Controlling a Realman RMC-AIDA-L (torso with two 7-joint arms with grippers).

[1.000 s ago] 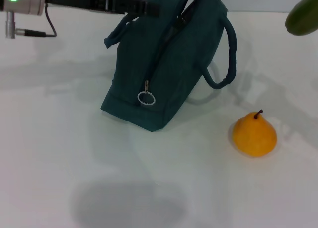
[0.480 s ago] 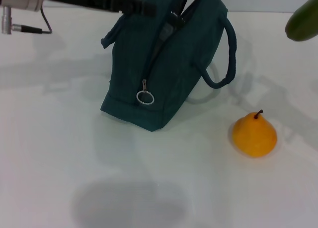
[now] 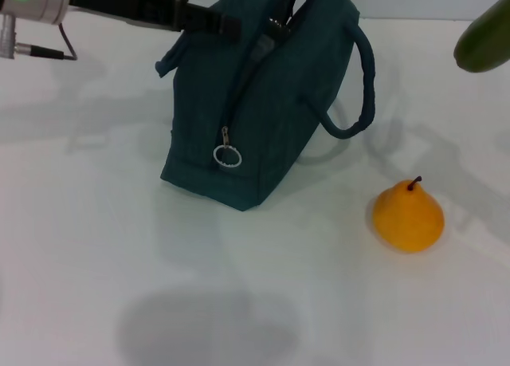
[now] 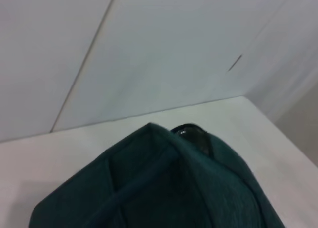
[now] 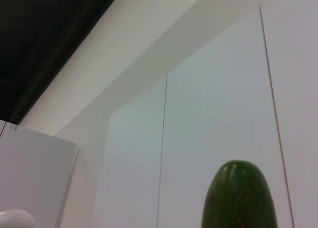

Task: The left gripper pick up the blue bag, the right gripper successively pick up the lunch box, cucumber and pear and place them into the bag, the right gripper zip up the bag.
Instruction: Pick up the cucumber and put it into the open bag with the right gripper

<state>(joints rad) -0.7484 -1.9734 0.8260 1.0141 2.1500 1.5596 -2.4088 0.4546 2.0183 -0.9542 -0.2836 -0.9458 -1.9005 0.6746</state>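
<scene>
While gripped at its upper left edge by the left gripper (image 3: pixel 227 23), blue bag (image 3: pixel 263 103) stands tilted on the white bench (image 3: pixel 96 246), base down, top leaning toward the far side. Left arm (image 3: pixel 119 3) reaches in from the upper left of the head view, black forearm ending at the bag's top corner; jaws closed on the bag fabric there. Zip track (image 3: pixel 243 87) runs down the near face, ending in a round metal pull ring (image 3: pixel 227 156) hanging low on the front. Top opening parted, with a dark object (image 4: pixel 191 134) just visible inside at the mouth in the left wrist view; too little shown to say what. One carry handle (image 3: pixel 362 87) loops out on the right side of the bag, drooping toward the bench; another strap (image 3: pixel 171 59) sticks out on the left, below the gripper.

Right of the bag and nearer, well apart from it, sits the pear (image 3: pixel 408 214), orange-yellow, upright on the bench, stem up.

At the upper right edge of the head view, raised off the bench, shows the rounded end of the cucumber (image 3: pixel 484 39), dark green, cut off by the frame. Same cucumber (image 5: pixel 241 195) fills the lower part of the right wrist view, pointing up against pale wall panels. Right gripper itself out of every view; state of its jaws cannot be told.
</scene>
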